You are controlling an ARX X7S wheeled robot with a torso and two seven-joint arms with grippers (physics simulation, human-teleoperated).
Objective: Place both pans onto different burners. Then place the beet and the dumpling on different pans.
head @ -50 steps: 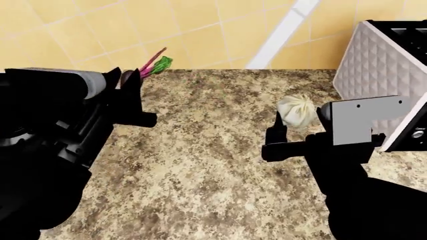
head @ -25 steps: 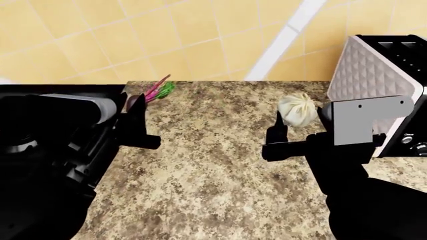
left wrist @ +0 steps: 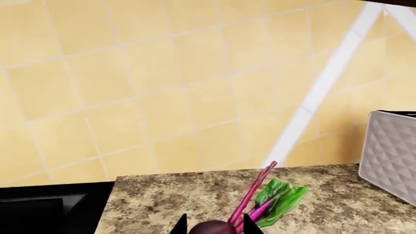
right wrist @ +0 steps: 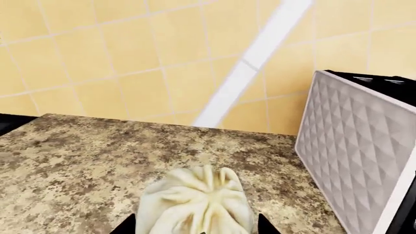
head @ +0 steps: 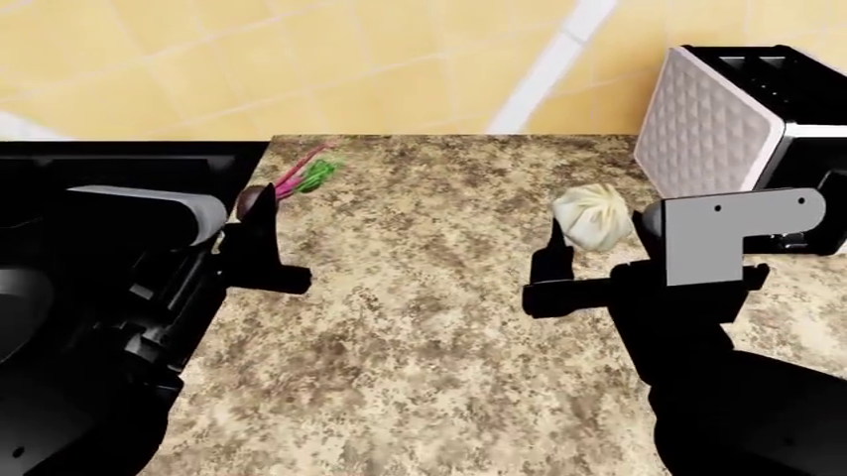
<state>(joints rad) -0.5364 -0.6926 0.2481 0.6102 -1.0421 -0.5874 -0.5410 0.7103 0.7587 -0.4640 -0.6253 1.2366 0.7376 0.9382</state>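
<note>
Dumpling (right wrist: pixel 195 204) pleats: right wrist and head.

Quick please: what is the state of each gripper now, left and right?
Left gripper: shut on the beet, leaves sticking out.
Right gripper: shut on the dumpling, a finger at each side.

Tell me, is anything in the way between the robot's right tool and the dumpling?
No, nothing visible. The dumpling already sits right between the fingers of the right tool, over the speckled counter. The toaster stands off to the side, apart from it.
</note>
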